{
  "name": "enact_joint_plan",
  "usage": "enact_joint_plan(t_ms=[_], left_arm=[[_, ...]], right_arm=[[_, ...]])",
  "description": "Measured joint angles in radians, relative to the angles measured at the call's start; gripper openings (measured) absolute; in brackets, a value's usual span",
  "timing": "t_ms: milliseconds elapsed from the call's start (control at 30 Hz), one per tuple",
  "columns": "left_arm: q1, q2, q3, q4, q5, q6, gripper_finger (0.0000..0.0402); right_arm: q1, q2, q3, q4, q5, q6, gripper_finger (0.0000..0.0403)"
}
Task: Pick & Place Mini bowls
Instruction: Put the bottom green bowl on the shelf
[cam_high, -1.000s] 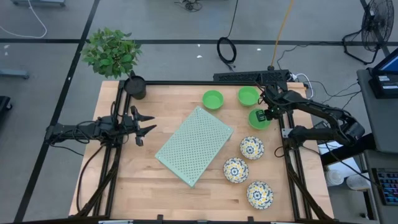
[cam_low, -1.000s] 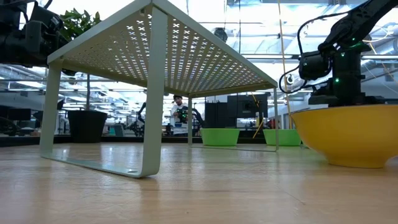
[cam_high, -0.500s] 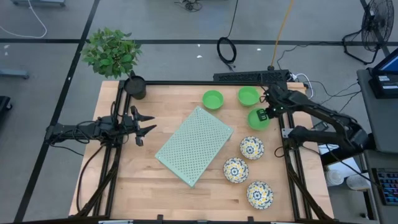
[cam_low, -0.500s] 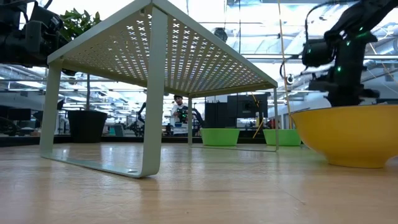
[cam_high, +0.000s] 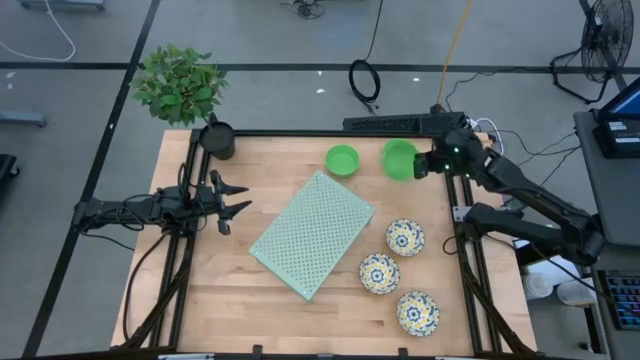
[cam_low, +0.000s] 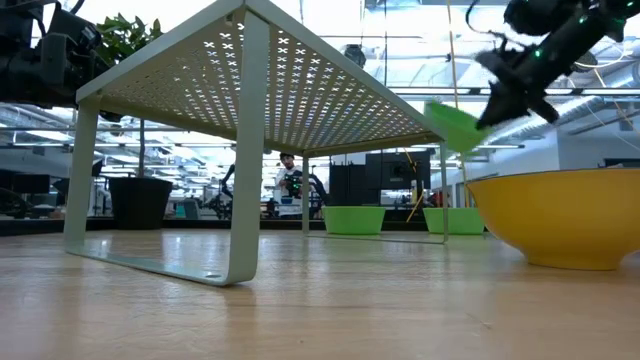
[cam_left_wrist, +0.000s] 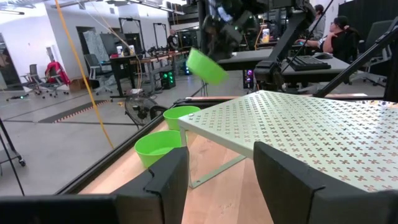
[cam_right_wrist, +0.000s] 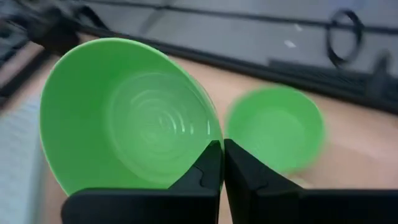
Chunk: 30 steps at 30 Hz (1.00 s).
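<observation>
since a second ago the right gripper (cam_right_wrist: 217, 163) has lifted a green mini bowl (cam_right_wrist: 127, 115), pinched by its rim, above the desk's (cam_high: 200, 290) far right corner; left gripper (cam_high: 236, 198) waits, fingers apart. no legible writing.

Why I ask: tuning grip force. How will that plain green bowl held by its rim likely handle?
The green bowl hangs tilted from the right gripper, pinched at one rim spot, so it is probably light and stiff. Its smooth, glossy-looking wall may let it pivot or slip. Set down, the round shape might rock slightly.
</observation>
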<state>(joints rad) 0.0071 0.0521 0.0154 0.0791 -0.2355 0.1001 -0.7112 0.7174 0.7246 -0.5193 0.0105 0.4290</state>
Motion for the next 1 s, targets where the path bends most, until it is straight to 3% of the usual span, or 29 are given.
enact_joint_plan(t_ms=[567,767,867,1000], left_arm=[[0.000,0.000,0.000,0.000,0.000,0.000,0.0182],[0.000,0.000,0.000,0.000,0.000,0.000,0.0182],[0.000,0.000,0.000,0.000,0.000,0.000,0.0182],[0.000,0.000,0.000,0.000,0.000,0.000,0.0182]], right_arm=[[0.215,0.022,0.000,0.417,-0.199,-0.033,0.0000],[0.289,0.112,0.001,0.763,-0.216,0.095,0.0000],[0.310,0.198,0.067,0.890,-0.315,0.136,0.0000],[0.349,0.337,0.277,0.753,-0.330,0.124,0.0000]])
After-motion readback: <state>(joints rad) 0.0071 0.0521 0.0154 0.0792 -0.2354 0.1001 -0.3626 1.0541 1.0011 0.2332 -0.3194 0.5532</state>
